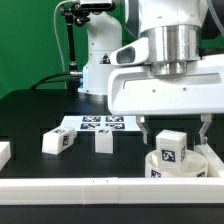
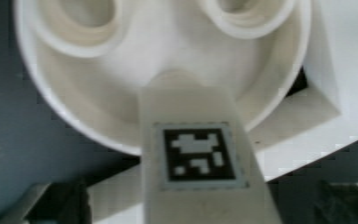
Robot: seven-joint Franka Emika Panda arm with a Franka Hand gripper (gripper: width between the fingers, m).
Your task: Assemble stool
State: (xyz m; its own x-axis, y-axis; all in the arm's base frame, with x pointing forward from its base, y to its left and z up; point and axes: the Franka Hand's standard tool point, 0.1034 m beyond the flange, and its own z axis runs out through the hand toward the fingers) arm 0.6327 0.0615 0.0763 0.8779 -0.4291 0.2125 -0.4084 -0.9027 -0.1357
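Exterior view: leg stands on seat between spread, untouching fingers.

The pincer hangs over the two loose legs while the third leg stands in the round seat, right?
No. The exterior view shows the pincer over the round seat, open around the third leg standing there; the two loose legs lie on the table toward that view's left.

The seat is presenting as smooth white plastic with a soft sheen. The leg is showing the same plastic, its tag reading matt black-and-white. The surface is appearing matt black. The wrist collar is reading as brushed metal.
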